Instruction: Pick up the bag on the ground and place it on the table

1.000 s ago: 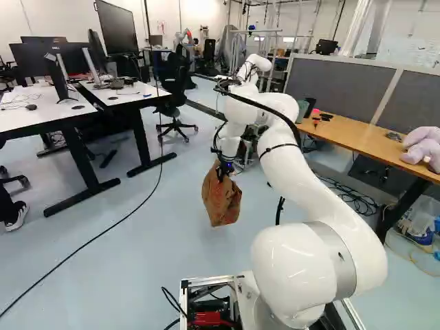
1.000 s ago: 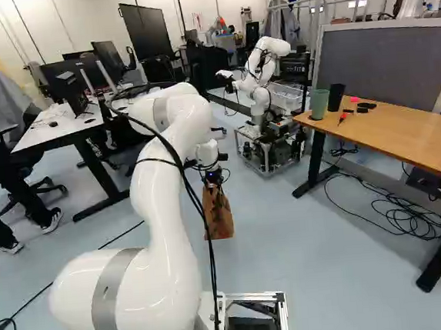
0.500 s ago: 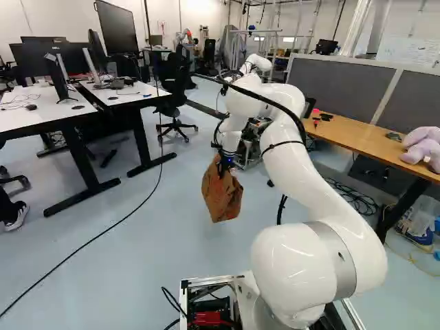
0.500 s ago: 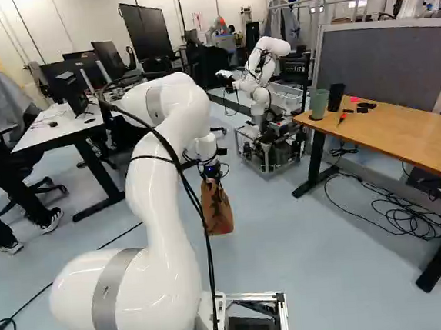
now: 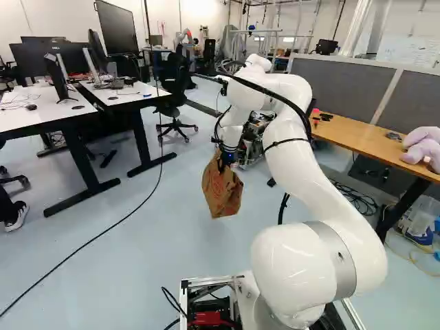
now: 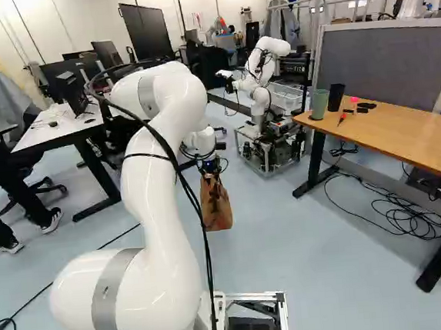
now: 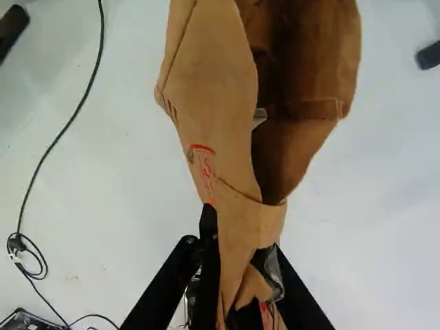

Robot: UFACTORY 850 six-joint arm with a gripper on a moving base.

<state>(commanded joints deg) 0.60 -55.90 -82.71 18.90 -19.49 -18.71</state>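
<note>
Brown paper bag (image 5: 222, 190): hung clear of the floor (image 5: 172, 254), roughly at 12 o'clock from the base, leaning a bit in the left base view
Claw (image 7: 240, 237): closed down on a crumpled bit of bag, paper pinched from both sides, wider part of the bag gaping ahead of the fingers
Step in hand: carry, by the looks of it; pickup done, set-down not yet
Wooden tabletop (image 6: 403, 137): around 1 to 2 o'clock, probably the one that's wanted, though "table" isn't spelled out and white desks (image 5: 45, 117) sit near 10 to 11
Lift tip: bag bottom should be brought well above the wooden edge before any swing towards 2 o'clock, or it'll get snagged
Swing tip: best kept slow and smooth, since thin paper could be torn or set swaying
Landing spot: best aimed between the green cup (image 6: 318, 104) and the pink plush (image 5: 423, 148), bottom touched down first, then let go gently
</note>
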